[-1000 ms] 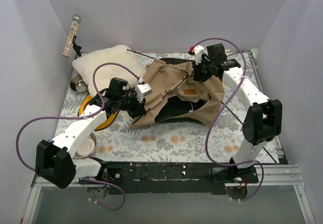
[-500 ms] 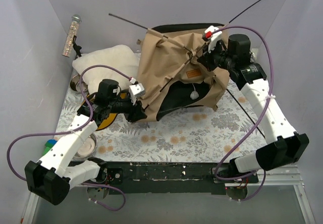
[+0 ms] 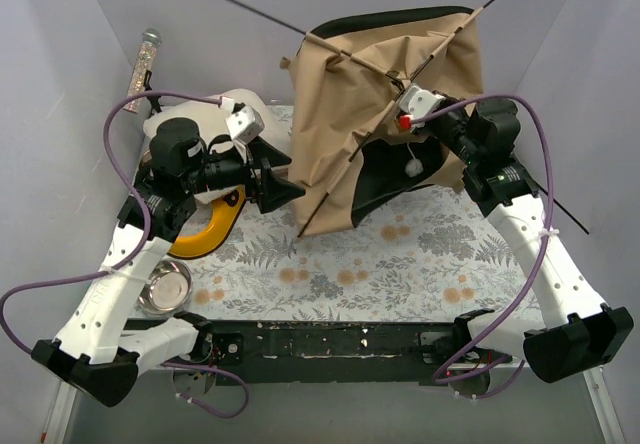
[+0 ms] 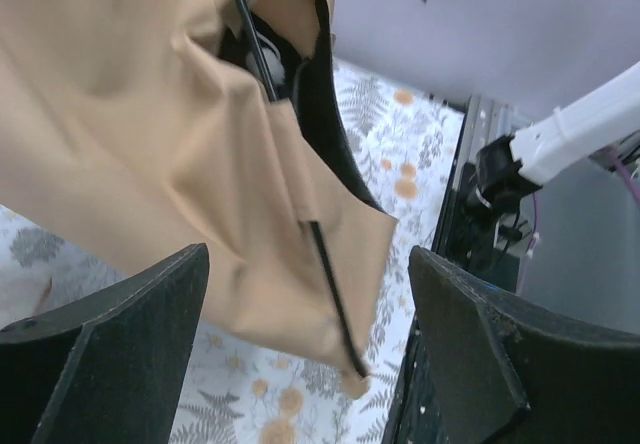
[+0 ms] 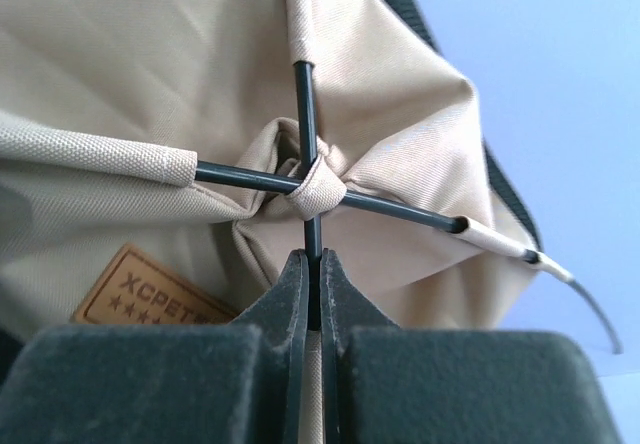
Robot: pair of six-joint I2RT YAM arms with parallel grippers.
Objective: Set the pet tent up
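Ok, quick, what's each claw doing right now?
Left claw: open, holding nothing, facing the pet tent.
Right claw: shut on a black tent pole.

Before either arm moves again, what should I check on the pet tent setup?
1. Right pincer grip on the pole: ok, shut just below the crossing.
2. Left pincer grip on the pet tent: not ok, open, nothing gripped.
3. Poles crossed through the fabric loop: ok.
4. Tent standing on the table: not ok, raised and tilted.
5. Lower pole end seated in its corner: cannot tell.
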